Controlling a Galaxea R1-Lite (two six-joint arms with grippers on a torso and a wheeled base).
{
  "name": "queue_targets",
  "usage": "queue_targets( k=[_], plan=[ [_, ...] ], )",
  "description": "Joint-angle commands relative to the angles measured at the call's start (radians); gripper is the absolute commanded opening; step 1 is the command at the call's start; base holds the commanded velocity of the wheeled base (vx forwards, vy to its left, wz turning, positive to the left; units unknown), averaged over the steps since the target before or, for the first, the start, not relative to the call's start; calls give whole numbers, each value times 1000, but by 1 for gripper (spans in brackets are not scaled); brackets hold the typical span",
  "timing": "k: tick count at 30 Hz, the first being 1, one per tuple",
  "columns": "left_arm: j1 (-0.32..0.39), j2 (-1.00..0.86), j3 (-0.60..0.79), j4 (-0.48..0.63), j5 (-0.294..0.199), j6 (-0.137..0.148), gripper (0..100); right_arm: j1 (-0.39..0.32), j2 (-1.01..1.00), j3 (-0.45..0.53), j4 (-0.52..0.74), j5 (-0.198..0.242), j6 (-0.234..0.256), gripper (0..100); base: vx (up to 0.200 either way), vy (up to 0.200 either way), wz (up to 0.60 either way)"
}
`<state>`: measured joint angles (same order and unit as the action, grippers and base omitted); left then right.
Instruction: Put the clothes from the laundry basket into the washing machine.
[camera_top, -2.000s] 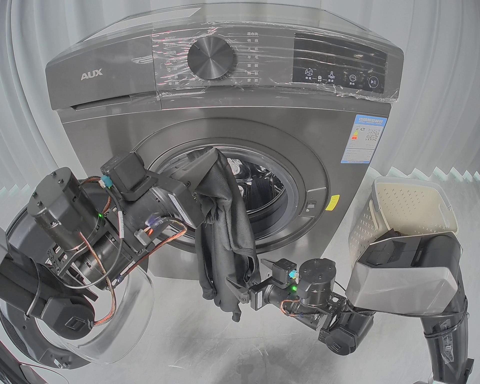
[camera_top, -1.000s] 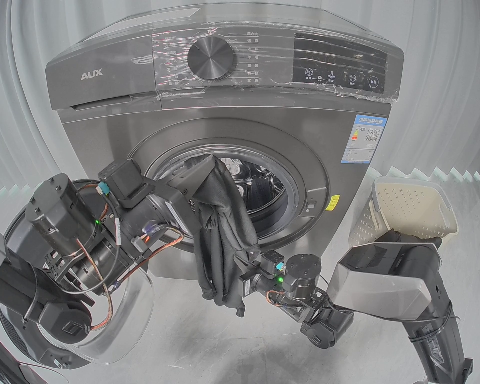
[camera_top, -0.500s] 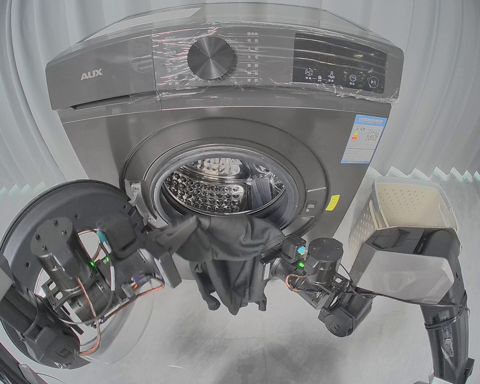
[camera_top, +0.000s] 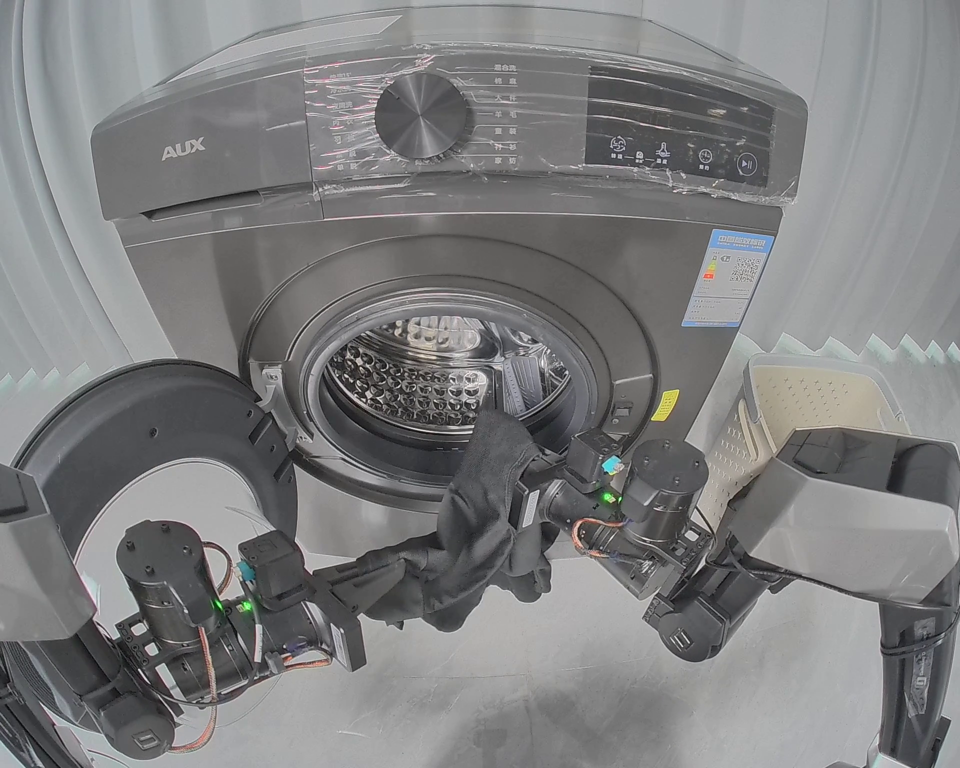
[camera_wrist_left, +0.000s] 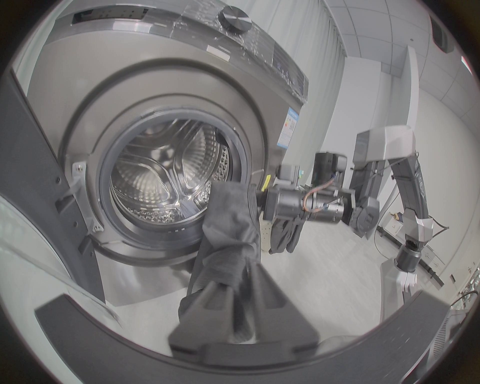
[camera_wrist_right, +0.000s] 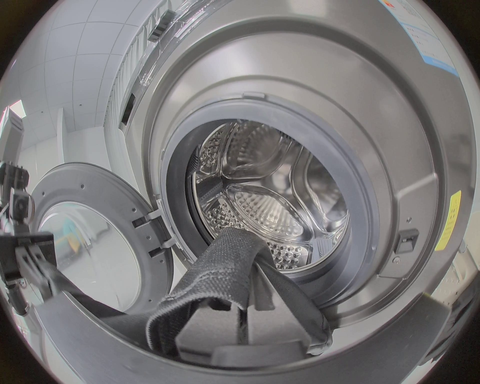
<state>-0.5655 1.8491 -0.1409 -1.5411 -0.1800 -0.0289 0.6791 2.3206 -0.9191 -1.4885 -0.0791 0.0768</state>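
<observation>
A dark grey garment (camera_top: 470, 530) hangs between my two grippers, just below and in front of the washing machine's open drum (camera_top: 440, 365). My left gripper (camera_top: 385, 585) is in the air in front of the machine, a little below the drum opening, and is shut on the garment's lower end (camera_wrist_left: 227, 240). My right gripper (camera_top: 525, 490) is at the lower right rim of the drum opening, shut on the garment's upper end (camera_wrist_right: 220, 280), which rises towards the opening. No clothes show in the drum (camera_wrist_right: 265, 190). The cream laundry basket (camera_top: 830, 400) stands to the right of the machine, partly hidden by my right arm.
The machine's round door (camera_top: 150, 430) is swung open to the left, close behind my left arm. Bare grey floor (camera_top: 520, 680) lies in front of the machine. Pale curtains hang behind it.
My left gripper has dropped from the drum opening to a little below it, pulling the garment down. My right gripper has risen with the other end to the drum's lower rim.
</observation>
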Motion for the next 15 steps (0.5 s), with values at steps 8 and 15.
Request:
queue_targets(
  k=[8,15],
  plan=[
    [-14,94,-29,-10,1,-2,100,59,-47,11,-1,-5,1,0,0,0,0],
    [-16,171,-103,-10,2,-3,100,103,-63,16,2,-16,1,0,0,0,0]
  ],
)
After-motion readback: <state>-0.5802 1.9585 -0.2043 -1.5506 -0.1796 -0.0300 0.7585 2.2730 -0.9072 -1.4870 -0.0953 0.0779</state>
